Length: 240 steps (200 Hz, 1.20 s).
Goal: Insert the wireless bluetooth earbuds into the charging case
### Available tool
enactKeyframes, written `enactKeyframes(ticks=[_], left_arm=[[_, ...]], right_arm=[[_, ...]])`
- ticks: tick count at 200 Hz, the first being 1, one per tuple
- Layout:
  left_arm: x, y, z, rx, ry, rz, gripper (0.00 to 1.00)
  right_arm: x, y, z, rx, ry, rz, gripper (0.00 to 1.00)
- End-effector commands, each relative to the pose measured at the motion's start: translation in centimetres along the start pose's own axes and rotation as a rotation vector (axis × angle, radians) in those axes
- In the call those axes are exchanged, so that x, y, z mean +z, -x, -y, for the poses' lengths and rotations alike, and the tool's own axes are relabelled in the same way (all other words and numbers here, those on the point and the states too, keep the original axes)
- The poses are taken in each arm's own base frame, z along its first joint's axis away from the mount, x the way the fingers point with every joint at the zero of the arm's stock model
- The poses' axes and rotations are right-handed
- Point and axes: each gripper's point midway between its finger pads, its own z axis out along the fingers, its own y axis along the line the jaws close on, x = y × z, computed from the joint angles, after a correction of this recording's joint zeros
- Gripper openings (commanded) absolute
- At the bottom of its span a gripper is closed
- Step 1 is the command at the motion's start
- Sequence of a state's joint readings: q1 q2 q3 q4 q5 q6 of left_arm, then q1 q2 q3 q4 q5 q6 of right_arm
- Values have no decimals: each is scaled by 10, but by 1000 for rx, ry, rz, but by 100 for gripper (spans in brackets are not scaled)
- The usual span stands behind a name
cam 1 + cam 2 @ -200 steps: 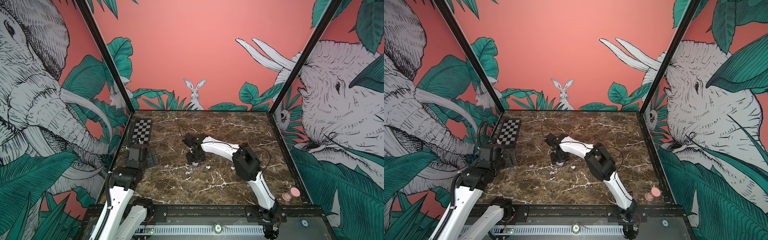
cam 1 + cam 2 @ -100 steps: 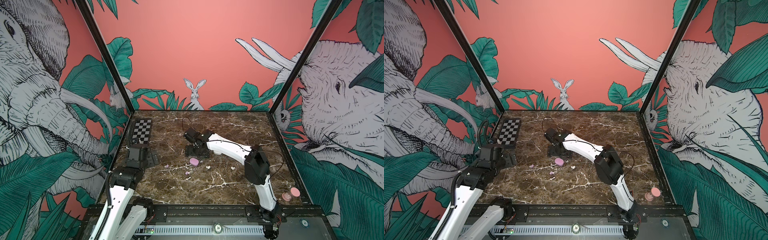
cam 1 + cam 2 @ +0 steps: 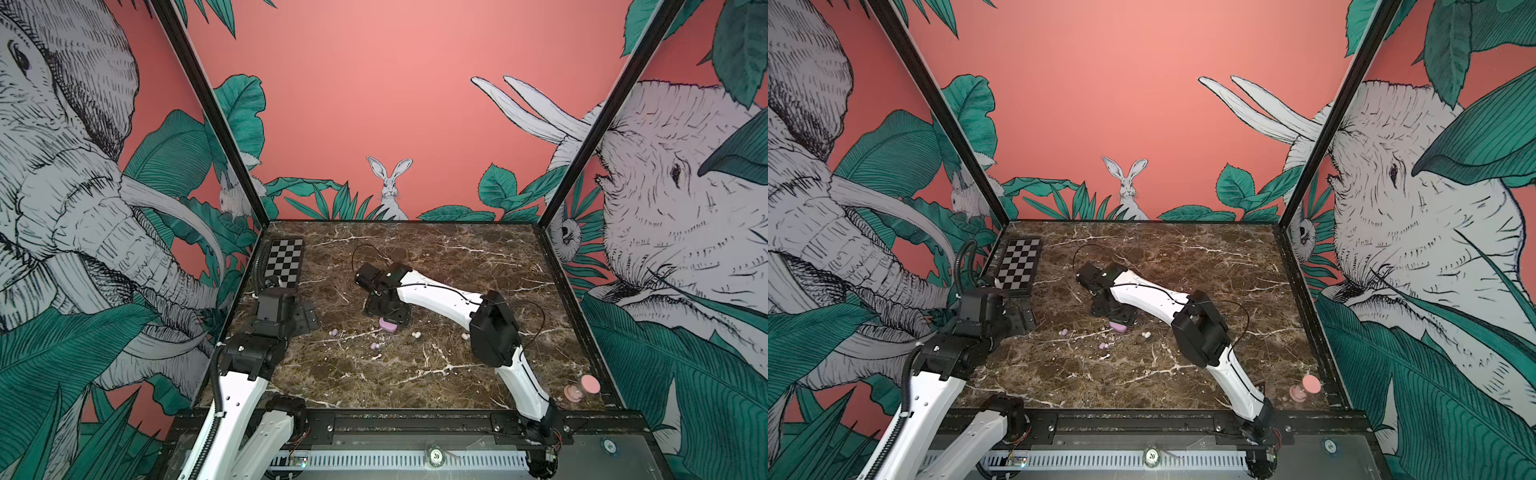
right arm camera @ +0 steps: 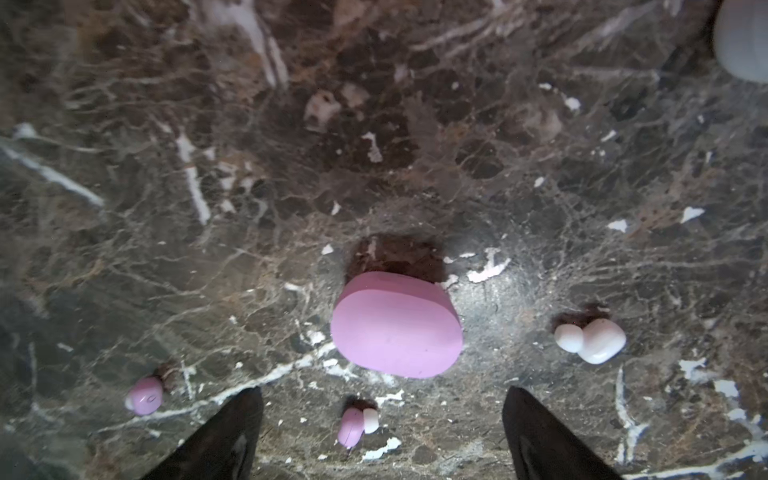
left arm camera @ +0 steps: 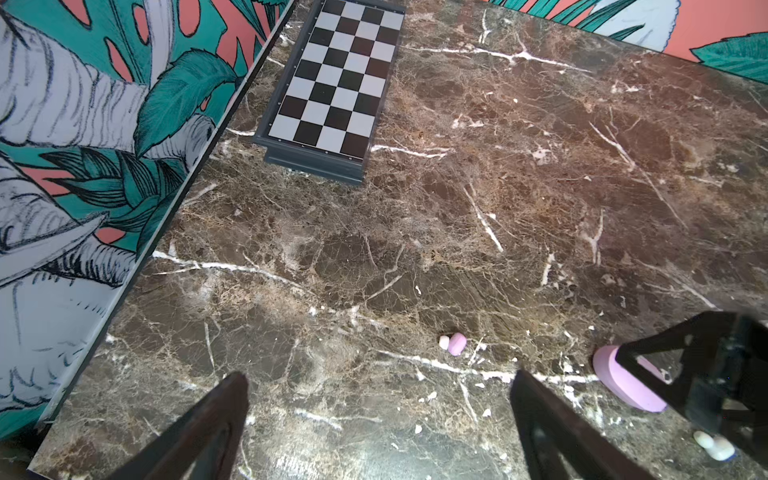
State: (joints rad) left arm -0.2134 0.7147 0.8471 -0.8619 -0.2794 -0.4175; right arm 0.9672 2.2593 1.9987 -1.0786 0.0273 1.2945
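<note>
Since a second ago the right pincer (image 4: pixel 382 392) has pulled back off the lilac charging case (image 4: pixel 395 324) and hovers spread just above it. Left pincer (image 5: pixel 378 376), also spread, waits well apart. Earbuds (image 4: pixel 351 426) lie loose around the seemingly shut case on the brown marble bench (image 3: pixel 415 382); next, its lid needs opening. Jungle-mural walls (image 3: pixel 685 249) enclose it.

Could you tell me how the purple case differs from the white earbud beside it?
The purple case is lilac, the white earbud white. The case is far bigger than the earbud. The case is a smooth pill; the earbud has a round tip. Both lie on the table.
</note>
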Motion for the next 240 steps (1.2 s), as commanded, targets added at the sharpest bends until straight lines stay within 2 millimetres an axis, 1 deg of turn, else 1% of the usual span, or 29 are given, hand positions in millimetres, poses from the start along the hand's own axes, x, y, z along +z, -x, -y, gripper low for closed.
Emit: enactKeyframes(ticks=[1, 35, 49, 88, 111, 163, 183, 218, 240], left_arm=[[0, -2, 1, 3, -8, -2, 99], [-1, -2, 1, 2, -10, 0, 99], [0, -2, 1, 3, -10, -2, 99], [-1, -2, 1, 2, -13, 0, 99], [-1, -1, 1, 3, -14, 4, 99], [-1, -2, 2, 2, -16, 1, 99], [-1, -2, 2, 2, -16, 1, 99], [-1, -2, 2, 3, -16, 1, 99], [-1, -2, 2, 4, -17, -1, 99]], right_arm=[[0, 0, 7, 51, -54, 9, 88], [15, -2, 3, 69, -53, -3, 85], [17, -1, 0, 92, -46, 0, 82], [29, -3, -1, 100, -52, -14, 80], [32, -4, -2, 101, -50, -17, 78], [28, 3, 0, 100, -55, 21, 73], [26, 4, 1, 99, -59, 30, 72], [22, 3, 2, 110, -52, 40, 72], [22, 2, 2, 125, -42, 46, 70]])
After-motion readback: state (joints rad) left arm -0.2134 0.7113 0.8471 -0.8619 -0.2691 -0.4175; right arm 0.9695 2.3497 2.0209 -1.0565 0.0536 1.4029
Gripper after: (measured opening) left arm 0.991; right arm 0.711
